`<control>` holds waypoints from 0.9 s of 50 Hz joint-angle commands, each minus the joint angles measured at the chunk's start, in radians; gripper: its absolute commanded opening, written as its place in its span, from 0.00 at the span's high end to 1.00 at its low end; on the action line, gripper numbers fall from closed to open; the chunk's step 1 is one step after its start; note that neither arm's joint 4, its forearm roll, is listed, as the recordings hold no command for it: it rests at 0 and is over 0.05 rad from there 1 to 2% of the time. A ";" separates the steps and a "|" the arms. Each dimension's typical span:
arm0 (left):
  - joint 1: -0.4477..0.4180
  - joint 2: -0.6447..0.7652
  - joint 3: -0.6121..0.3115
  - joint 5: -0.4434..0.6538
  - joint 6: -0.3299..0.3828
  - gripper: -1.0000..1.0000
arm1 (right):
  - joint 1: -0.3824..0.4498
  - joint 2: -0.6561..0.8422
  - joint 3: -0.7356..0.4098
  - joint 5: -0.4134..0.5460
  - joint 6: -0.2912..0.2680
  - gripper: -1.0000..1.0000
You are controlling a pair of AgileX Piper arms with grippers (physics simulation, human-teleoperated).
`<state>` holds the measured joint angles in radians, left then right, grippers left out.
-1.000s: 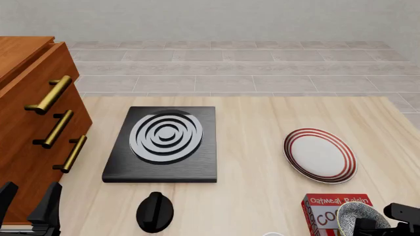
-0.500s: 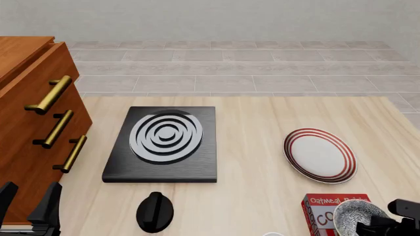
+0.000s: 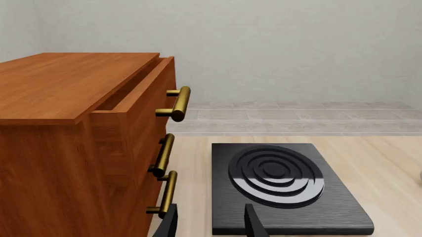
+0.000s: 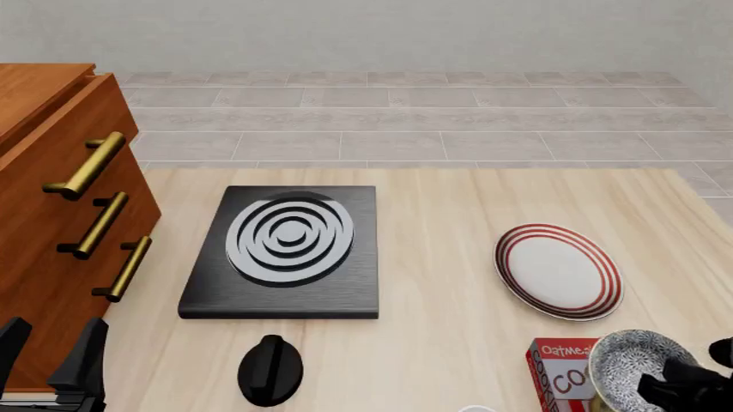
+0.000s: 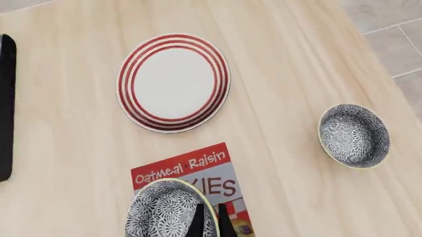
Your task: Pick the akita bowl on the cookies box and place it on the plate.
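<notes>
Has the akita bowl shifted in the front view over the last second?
Yes. The akita bowl, gripped by the right hand, has moved up, covering more of the cookies box label.

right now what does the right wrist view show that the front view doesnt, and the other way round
Only the right wrist view shows a second speckled bowl sitting on the table, apart from the cookies box.

Only the front view shows the wooden drawer cabinet, the black knob, the whole stove and the open left gripper.

Both show the plate, the cookies box, and the akita bowl with the right gripper shut on its rim.
</notes>
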<state>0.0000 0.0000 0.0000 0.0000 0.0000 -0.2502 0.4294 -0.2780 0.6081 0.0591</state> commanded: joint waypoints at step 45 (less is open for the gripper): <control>0.000 0.000 0.000 0.000 0.000 0.00 | 0.162 0.400 -0.304 -0.346 0.229 1.00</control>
<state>0.0000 0.0000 0.0000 0.0000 0.0000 -0.1012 0.7226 -0.5397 0.3467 0.2579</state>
